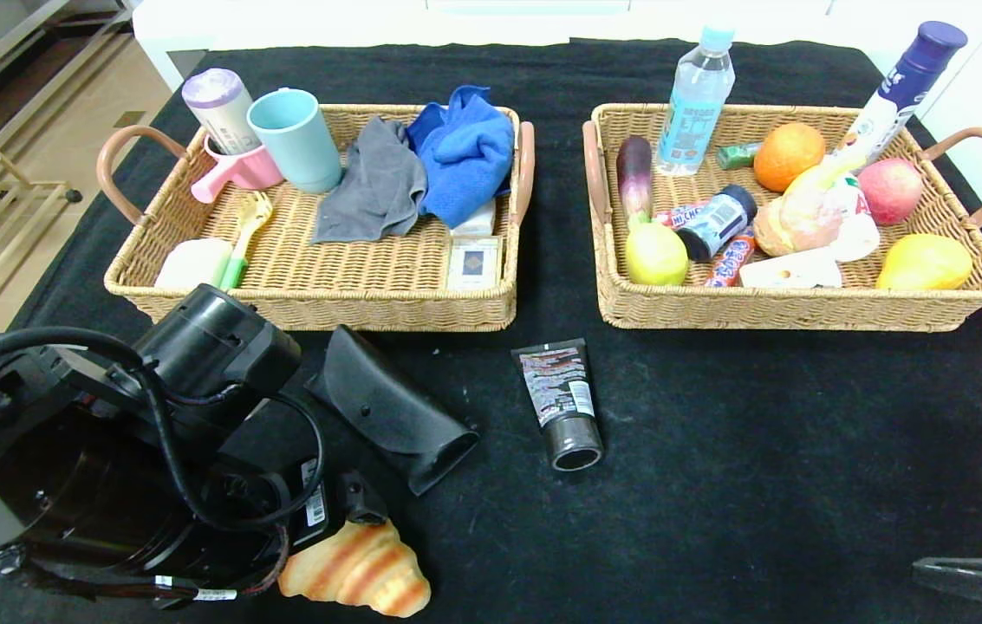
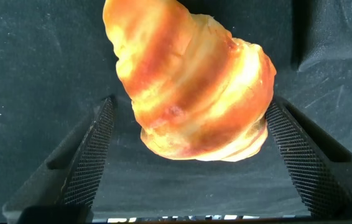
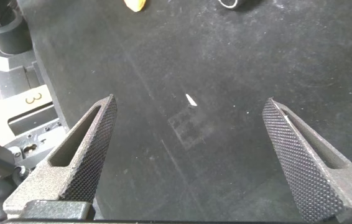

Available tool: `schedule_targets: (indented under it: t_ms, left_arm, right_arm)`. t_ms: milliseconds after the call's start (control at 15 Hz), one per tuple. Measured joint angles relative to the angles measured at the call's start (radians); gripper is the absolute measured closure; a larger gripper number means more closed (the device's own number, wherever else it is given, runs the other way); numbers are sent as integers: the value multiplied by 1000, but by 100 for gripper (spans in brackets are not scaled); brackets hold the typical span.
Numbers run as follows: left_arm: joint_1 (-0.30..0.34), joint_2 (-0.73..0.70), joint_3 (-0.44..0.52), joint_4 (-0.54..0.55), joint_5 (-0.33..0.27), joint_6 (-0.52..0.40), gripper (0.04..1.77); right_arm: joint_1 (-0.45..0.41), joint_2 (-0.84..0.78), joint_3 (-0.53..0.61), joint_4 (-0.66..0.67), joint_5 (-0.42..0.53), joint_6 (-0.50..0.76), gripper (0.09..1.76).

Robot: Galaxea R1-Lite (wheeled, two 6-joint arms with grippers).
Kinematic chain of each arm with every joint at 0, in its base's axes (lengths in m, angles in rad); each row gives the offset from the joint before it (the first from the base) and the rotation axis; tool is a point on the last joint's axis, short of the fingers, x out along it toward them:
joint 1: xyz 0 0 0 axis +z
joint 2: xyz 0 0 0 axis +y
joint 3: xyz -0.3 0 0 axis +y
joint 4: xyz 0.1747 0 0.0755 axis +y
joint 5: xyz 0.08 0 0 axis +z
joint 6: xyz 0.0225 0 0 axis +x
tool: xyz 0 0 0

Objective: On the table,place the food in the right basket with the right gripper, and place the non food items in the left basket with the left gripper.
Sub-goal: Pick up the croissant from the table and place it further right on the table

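A golden croissant lies on the black cloth at the front left, right under my left arm. In the left wrist view the croissant sits between my open left gripper's fingers, which stand apart on either side without touching it. A black glasses case and a black tube lie on the cloth in front of the baskets. My right gripper is open and empty over bare cloth; only its tip shows at the front right in the head view.
The left basket holds cups, cloths, a brush and small boxes. The right basket holds fruit, bottles, an eggplant and snacks. A water bottle and a purple-capped bottle stand at its far side.
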Motion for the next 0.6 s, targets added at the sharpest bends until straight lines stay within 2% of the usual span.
schedule_targets:
  t_ms: [267,400,600]
  left_arm:
    - [-1,3,1,-12,-1,0,9]
    - [-2,3,7,-21,-3,0,45]
    - [-2,2,11,-22,-4,0,81]
  right_arm:
    - [4,2,5,0,-1,0,14]
    - [4,3,4,0,-2,0,14]
    - [5,3,3,-1,-1,0,14]
